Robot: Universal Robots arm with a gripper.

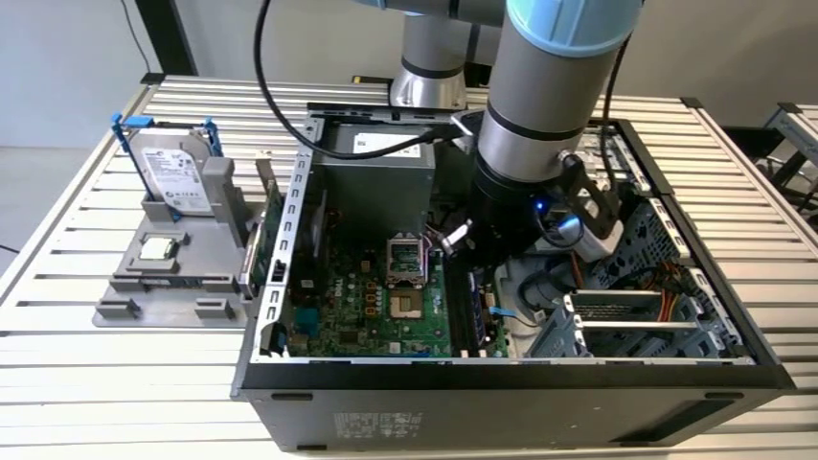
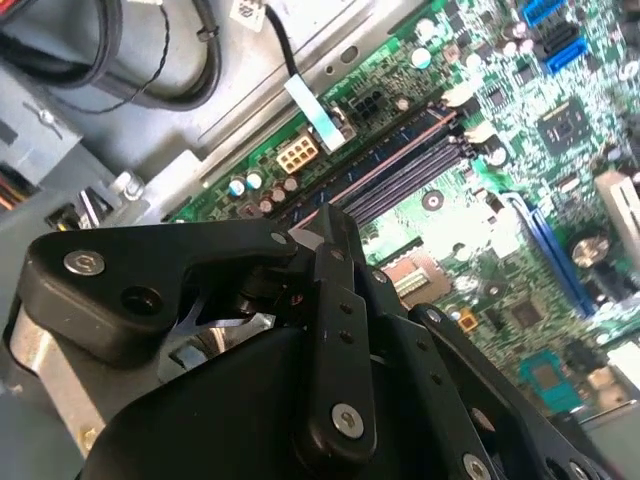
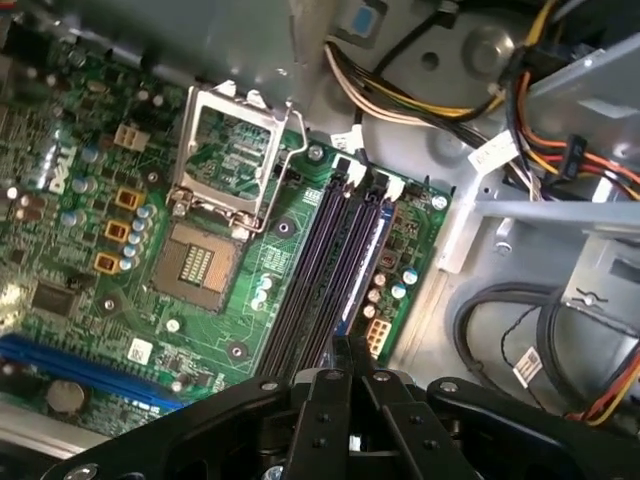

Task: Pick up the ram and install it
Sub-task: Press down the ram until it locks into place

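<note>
The fingers (image 3: 348, 385) are drawn together at the bottom centre of the first wrist view, pinching the ram (image 3: 345, 352), of which a thin dark edge shows between the tips. In the second wrist view the same black fingers (image 2: 335, 235) meet in the middle of the frame. The ram stands in the rightmost of the black memory slots (image 3: 335, 265), which run up the centre of the first wrist view on the green motherboard (image 3: 90, 250). To the upper left of the slots sits the open processor socket (image 3: 235, 160), its metal frame lifted.

In the exterior view the arm (image 1: 543, 115) comes down from the top centre into the open computer case (image 1: 511, 383), over the right side of the motherboard. A grey tray (image 1: 167, 287) lies on the slatted table (image 1: 77, 364) at the frame's left, holding a silver hard drive with blue rails (image 1: 172, 172) standing upright and a small square processor chip (image 1: 157, 249) below it.
</note>
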